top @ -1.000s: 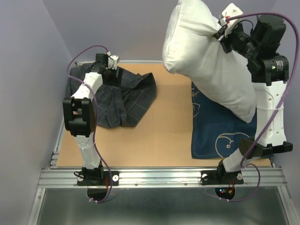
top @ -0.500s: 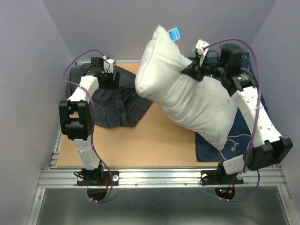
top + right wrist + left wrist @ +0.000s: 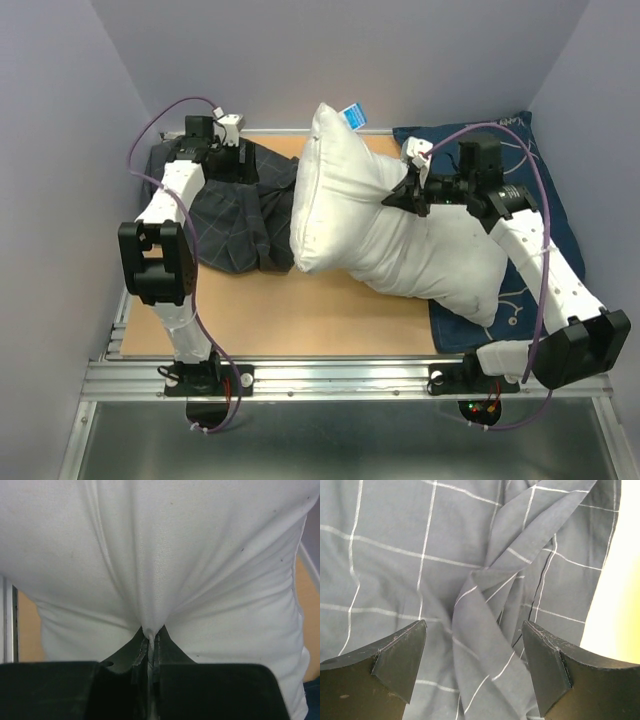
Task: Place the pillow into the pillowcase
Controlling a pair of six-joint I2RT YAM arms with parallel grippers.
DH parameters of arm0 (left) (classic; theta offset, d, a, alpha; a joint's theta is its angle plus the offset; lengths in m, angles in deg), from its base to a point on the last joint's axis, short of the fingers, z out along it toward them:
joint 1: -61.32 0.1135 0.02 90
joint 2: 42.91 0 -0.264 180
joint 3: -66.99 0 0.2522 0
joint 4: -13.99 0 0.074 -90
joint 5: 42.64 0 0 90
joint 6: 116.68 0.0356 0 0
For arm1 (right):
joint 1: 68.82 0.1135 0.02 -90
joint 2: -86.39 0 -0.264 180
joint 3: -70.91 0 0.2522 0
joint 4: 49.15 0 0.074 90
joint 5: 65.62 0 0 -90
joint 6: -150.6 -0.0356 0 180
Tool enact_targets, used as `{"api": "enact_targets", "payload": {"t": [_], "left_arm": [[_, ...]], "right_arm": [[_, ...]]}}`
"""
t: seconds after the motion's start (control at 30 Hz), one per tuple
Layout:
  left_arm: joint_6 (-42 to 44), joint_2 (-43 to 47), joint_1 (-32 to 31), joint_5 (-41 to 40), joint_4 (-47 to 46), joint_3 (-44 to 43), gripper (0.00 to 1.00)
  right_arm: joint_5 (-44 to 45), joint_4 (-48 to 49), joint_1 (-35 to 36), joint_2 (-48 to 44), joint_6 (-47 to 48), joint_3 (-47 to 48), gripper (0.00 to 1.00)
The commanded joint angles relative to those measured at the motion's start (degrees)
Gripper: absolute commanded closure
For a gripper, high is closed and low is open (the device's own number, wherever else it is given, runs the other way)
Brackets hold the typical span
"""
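**Top view.** The pillow [image 3: 385,235] lies across the middle of the table [image 3: 320,315]. Its left end is tipped up and touches the right edge of the case [image 3: 235,215]; its right end rests on the blue cloth [image 3: 545,205]. The right claw [image 3: 405,196] sits on the pillow's upper face, near its middle. The left claw [image 3: 232,160] is over the far part of the case, which lies crumpled and flat. I cannot tell which edge is its mouth.

**Left wrist.** The fingers [image 3: 395,655] stand wide apart and grip nothing. A twisted fold of case fabric [image 3: 485,630] runs up between them. At the right edge there is a pale area, the bare tabletop.

**Right wrist.** The claw [image 3: 149,652] is fully closed on a thin pinch of pillow cover [image 3: 150,555], with creases radiating from the grip. No stuffing appears to be caught.

**Assessment.** The pillow is at the case but not in it. In my judgement the step in hand is opening the mouth. I would:
- have the left claw take a single layer at the hem, not the twisted fold, which risks clamping both layers shut;
- lift that layer to hold the mouth open;
- feed in a pillow corner first.

The right claw's pinch is shallow and could slip under a push.
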Motion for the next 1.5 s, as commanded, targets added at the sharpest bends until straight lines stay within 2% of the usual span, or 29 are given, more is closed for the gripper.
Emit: {"api": "enact_targets", "payload": {"t": [0.0,0.23,0.37,0.43,0.47,0.53,0.57,0.7,1.0,1.2,1.47], "left_arm": [[1.5,-4.0,-2.4,0.7,0.3,-3.5,0.12],[1.4,-10.0,-4.1,-3.5,-0.1,-6.5,0.12],[1.5,-11.8,-4.2,-4.7,0.0,-7.0,0.18],[1.3,-12.6,-4.3,-4.4,0.5,-7.9,0.31],[1.4,-12.9,-4.2,-3.8,1.3,-8.2,0.47],[1.6,-12.2,-4.2,-3.0,1.5,-8.9,0.63],[1.6,-10.6,-3.9,-1.3,1.1,-8.7,0.76],[0.7,-4.9,-3.4,2.6,-0.7,-6.6,1.00],[4.5,5.5,-3.4,3.8,-1.9,0.9,1.00],[8.3,13.7,-3.4,3.6,-3.2,6.8,1.00],[22.1,23.6,-3.4,12.3,0.8,15.2,0.94]], "right_arm": [[-0.3,-7.3,0.4,-0.1,4.4,-3.6,0.99],[1.3,-8.0,5.5,1.1,5.2,-8.7,0.99],[2.1,-8.2,7.5,3.3,5.5,-9.5,0.99],[2.4,-8.2,8.7,4.7,5.4,-9.5,0.99],[2.6,-8.2,9.6,6.5,5.2,-9.2,0.99],[2.8,-8.4,10.7,8.2,4.3,-8.7,0.99],[3.1,-8.6,11.7,10.2,4.2,-8.2,0.99],[3.9,-9.0,14.3,14.9,3.8,-6.8,0.99],[5.9,-15.2,15.7,27.9,3.8,0.0,1.00],[7.1,-20.0,15.8,36.6,3.8,8.0,0.99],[6.2,-24.3,12.6,44.9,-2.1,21.5,1.00]]}}
